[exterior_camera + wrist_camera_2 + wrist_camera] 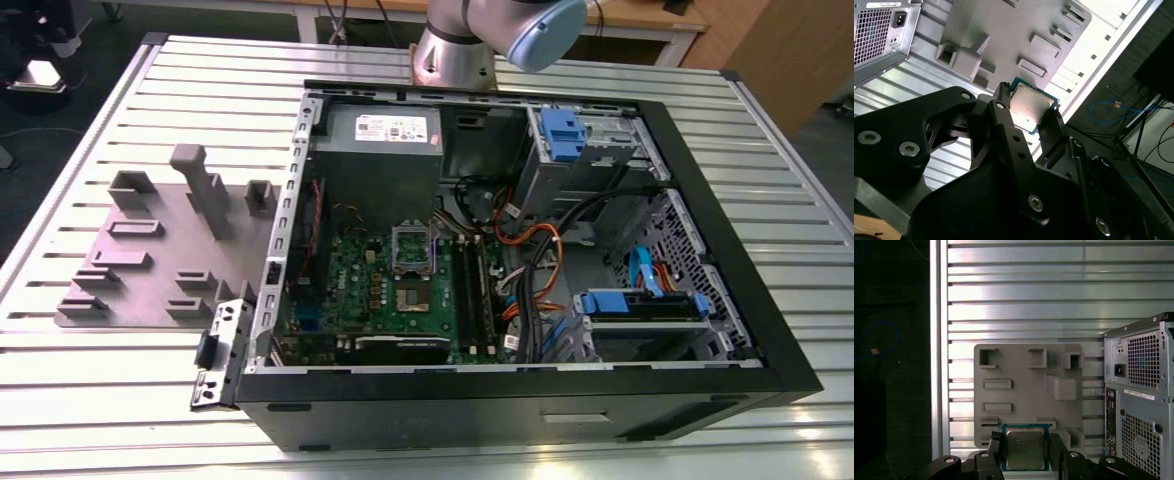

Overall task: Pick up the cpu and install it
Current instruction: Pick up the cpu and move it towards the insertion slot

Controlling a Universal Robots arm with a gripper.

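The cpu is a small square chip with a silver-grey metal top and a dark green rim. It sits between the two black fingers of my gripper, which is shut on its opposite edges. In the second wrist view the cpu shows tilted between the fingers of the gripper, high above the grey fixture plate. In the exterior view the open computer case lies on its side with the green motherboard and its silver socket frame exposed.
The grey fixture plate with raised blocks and slots lies on the slatted metal table, at the exterior view's left of the case. The arm's base column stands behind the case. Cables and blue drive brackets crowd the case's right half.
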